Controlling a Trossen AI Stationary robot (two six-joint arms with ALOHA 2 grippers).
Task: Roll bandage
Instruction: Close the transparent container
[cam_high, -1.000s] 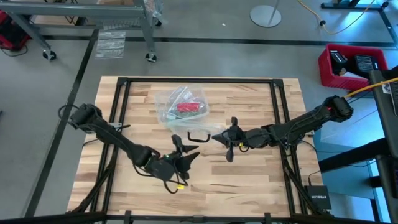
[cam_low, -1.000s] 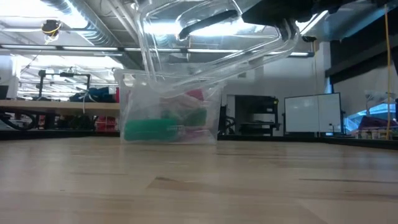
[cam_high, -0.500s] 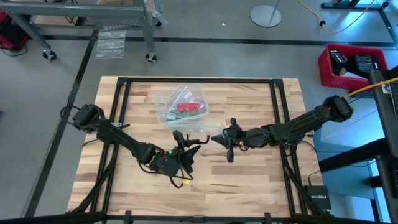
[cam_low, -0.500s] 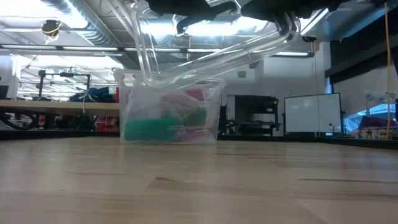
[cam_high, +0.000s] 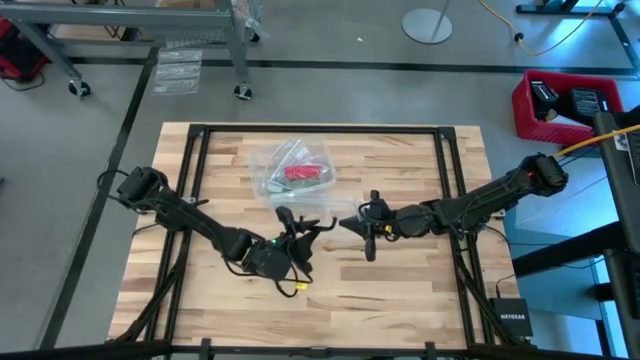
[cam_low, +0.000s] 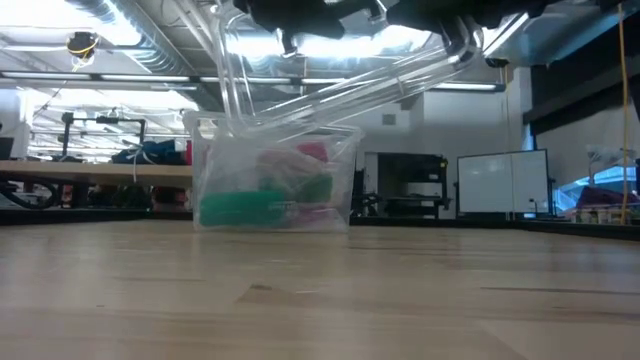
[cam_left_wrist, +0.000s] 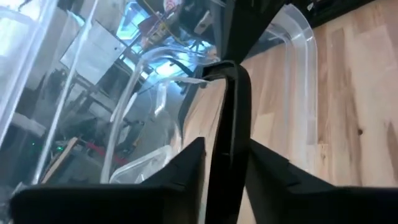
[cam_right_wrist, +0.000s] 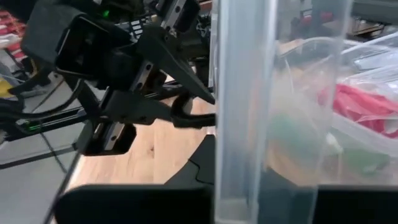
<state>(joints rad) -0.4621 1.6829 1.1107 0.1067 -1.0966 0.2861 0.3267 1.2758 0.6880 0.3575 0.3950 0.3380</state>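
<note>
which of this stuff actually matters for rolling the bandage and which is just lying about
For the job:
- bandage, red, inside the small clear bag
- left gripper, around the box's black handle
- right gripper, shut on the clear plastic box

Lying about:
- small clear bag
- green item in the bag
- red crate on the floor

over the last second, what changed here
The left claw moved in toward the clear box's black handle, and its fingers now sit on either side of it. The right claw stayed shut on the clear box. The plastic bag with the red bandage stayed put.
</note>
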